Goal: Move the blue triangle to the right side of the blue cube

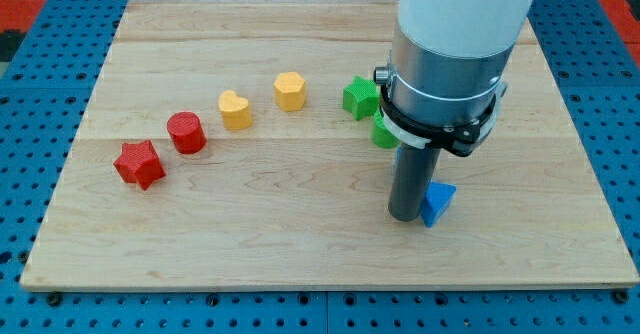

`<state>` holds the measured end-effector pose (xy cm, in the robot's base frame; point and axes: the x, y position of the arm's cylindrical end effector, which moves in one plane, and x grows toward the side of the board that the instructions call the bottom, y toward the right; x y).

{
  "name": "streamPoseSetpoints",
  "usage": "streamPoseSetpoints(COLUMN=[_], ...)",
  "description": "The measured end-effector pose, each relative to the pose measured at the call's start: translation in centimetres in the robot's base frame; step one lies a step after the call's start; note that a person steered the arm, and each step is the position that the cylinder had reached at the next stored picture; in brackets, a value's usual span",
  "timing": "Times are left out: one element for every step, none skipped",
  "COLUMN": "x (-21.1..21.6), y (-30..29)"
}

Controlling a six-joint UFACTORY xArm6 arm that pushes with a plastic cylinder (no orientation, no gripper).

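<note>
The blue triangle (437, 203) lies on the wooden board (300, 244) toward the view's lower right. My tip (405, 215) stands on the board right against the triangle's left side, apparently touching it. The rod and the wide grey-and-white arm body above it hide part of the board behind. Only a sliver of another blue block, perhaps the blue cube, shows in this view; the rest is hidden behind the arm.
A curved row runs from the view's left: a red star (138, 164), a red cylinder (186, 132), a yellow heart (235, 109), a yellow hexagon (290, 90), a green star (359, 97). Another green block (383, 132) is partly hidden by the arm.
</note>
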<state>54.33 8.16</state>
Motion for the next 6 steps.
streamPoseSetpoints(x=[0.0,0.0,0.0,0.0,0.0,0.77], y=[-0.61,-0.69,-0.82,-0.84,-0.84,-1.01])
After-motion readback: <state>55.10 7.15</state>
